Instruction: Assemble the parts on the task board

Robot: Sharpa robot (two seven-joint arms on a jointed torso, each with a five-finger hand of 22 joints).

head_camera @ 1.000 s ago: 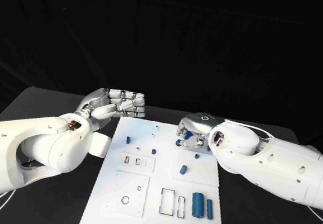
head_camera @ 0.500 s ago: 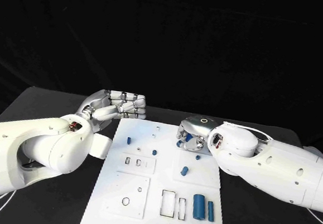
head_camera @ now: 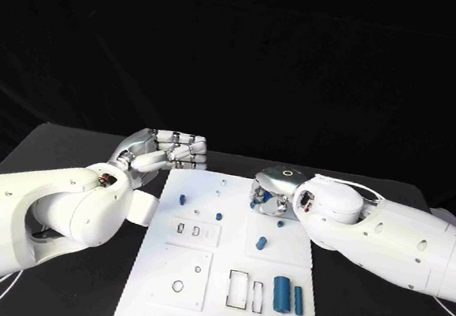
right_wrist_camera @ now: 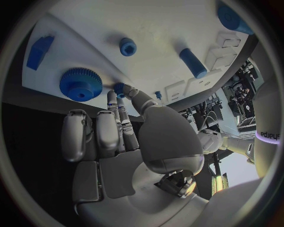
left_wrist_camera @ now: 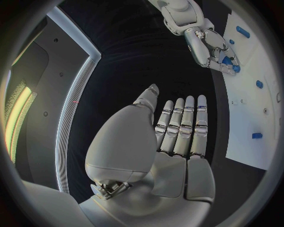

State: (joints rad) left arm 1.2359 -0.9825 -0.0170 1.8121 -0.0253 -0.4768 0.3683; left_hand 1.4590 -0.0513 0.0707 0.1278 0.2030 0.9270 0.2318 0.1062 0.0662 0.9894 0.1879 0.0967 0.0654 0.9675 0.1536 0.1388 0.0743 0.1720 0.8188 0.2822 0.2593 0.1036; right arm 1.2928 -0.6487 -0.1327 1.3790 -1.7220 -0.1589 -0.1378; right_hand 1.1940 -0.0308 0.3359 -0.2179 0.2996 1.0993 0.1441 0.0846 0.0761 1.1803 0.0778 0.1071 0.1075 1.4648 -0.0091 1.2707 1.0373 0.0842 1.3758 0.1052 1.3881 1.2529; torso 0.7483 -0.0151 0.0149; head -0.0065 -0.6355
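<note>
The white task board (head_camera: 219, 308) lies in the middle of the black table, with small blue parts on it. My right hand (head_camera: 270, 192) hovers over the board's far right edge. It pinches a small blue part (right_wrist_camera: 120, 88) between thumb and fingertips, right beside a blue gear (right_wrist_camera: 80, 84) on the board (right_wrist_camera: 148, 28). The left wrist view also shows the right hand (left_wrist_camera: 212, 45), with blue between its fingers. My left hand (head_camera: 167, 149) is just off the board's far left corner; its fingers (left_wrist_camera: 183, 125) are straight and hold nothing.
More blue parts lie on the board: a peg (head_camera: 181, 197), a short piece (head_camera: 260, 243), a thick cylinder (head_camera: 279, 292) and a thinner one (head_camera: 298, 298) at the near right. Rectangular slots (head_camera: 236, 286) and a round hole (head_camera: 177, 284) are in the near half.
My right hand has sunk a little toward the board's far right edge, still with the blue part. The left hand has stayed in place.
</note>
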